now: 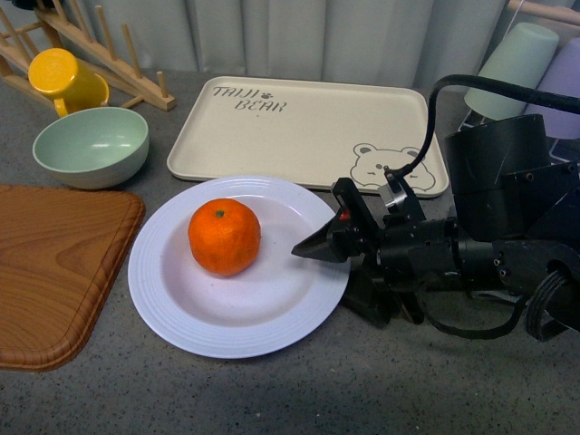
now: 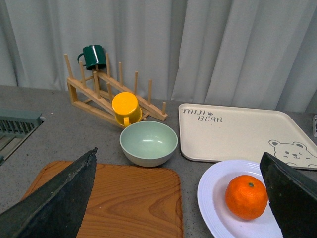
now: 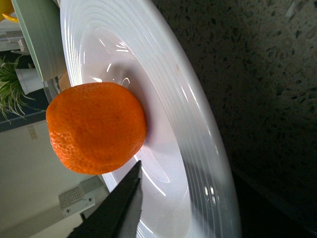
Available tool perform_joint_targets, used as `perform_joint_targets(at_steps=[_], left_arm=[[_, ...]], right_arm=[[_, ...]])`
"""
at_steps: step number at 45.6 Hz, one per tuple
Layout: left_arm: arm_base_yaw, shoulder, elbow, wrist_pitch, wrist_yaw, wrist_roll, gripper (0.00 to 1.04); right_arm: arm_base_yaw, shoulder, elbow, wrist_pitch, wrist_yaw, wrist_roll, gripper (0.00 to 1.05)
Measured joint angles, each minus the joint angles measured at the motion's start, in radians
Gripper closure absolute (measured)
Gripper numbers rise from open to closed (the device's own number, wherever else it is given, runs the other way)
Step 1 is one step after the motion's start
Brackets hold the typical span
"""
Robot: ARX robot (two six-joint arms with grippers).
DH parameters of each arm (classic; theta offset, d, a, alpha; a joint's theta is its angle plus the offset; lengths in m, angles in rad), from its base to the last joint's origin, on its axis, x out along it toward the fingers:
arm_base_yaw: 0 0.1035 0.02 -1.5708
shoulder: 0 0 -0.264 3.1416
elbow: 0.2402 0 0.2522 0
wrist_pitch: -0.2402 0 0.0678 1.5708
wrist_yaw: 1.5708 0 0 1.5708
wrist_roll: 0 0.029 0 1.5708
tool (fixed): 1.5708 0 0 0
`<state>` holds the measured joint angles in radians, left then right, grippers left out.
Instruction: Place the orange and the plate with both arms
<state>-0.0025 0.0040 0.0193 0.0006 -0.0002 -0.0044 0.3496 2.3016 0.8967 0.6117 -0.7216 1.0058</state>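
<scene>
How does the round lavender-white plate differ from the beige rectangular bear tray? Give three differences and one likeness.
Shape: the round lavender-white ridged plate is circular; the beige rectangular bear tray is oblong. Marking: the plate is unprinted; the tray carries lettering and a bear face. Load: the plate holds a bright orange fruit; the tray's visible surface is bare. Both lie flat on the grey speckled table.

The place looks like a mock kitchen set. A grey speckled countertop (image 1: 272, 399) carries a wooden dish rack (image 2: 99, 94) with a yellow mug (image 2: 126, 106), a mint-green bowl (image 1: 91, 145) and a wooden board (image 1: 54, 272). A pale curtain (image 2: 223, 49) closes the back.
</scene>
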Motion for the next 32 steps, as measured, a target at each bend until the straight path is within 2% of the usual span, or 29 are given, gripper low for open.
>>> perform_joint_targets(at_steps=[5, 9, 13, 18, 32], left_arm=[[0.000, 0.000, 0.000, 0.000, 0.000, 0.000, 0.07], [0.000, 0.000, 0.000, 0.000, 0.000, 0.000, 0.07], [0.000, 0.000, 0.000, 0.000, 0.000, 0.000, 0.07], [0.000, 0.000, 0.000, 0.000, 0.000, 0.000, 0.07], [0.000, 0.000, 0.000, 0.000, 0.000, 0.000, 0.07]], right_arm=[[0.000, 0.000, 0.004, -0.016, 0.002, -0.006, 0.90], [0.000, 0.000, 0.004, -0.021, -0.009, -0.016, 1.00], [0.001, 0.000, 0.005, -0.028, -0.006, -0.024, 0.94], [0.001, 0.000, 0.000, -0.018, -0.007, -0.026, 1.01], [-0.016, -0.016, -0.087, 0.137, -0.004, 0.020, 1.01]])
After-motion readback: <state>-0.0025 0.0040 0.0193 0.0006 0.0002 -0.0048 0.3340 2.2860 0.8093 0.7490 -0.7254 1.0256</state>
